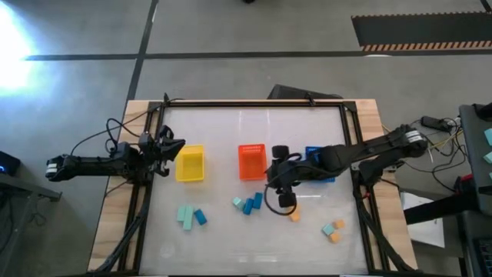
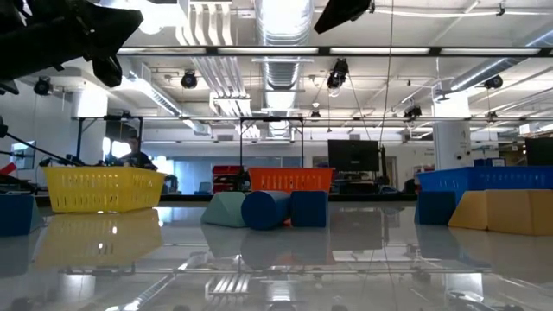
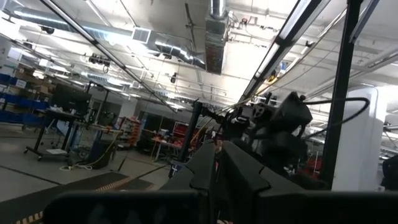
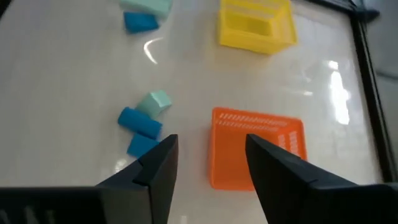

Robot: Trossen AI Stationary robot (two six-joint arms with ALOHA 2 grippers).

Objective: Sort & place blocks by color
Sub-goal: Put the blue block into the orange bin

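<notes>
The blocks lie loose on the white table (image 1: 231, 131), none of them in a basket. A cluster of three (image 1: 247, 203), one pale teal and two blue, sits just in front of the orange basket (image 1: 251, 161); in the right wrist view the same group (image 4: 143, 121) shows beside that basket. A second group, a pale teal piece with a blue one (image 1: 191, 216), lies in front of the yellow basket (image 1: 190, 164). A single orange block (image 1: 295, 216) rests just beyond the right gripper, and a group of one teal and two orange blocks (image 1: 333, 229) sits nearer the table's right front corner. The right gripper (image 1: 286, 201) hangs over the table between the orange basket and the blue basket (image 1: 321, 163), its fingers (image 4: 273, 174) partly open and holding nothing. The left gripper (image 1: 165, 148) waits at the table's left edge, just beside the yellow basket; its fingers are together.
</notes>
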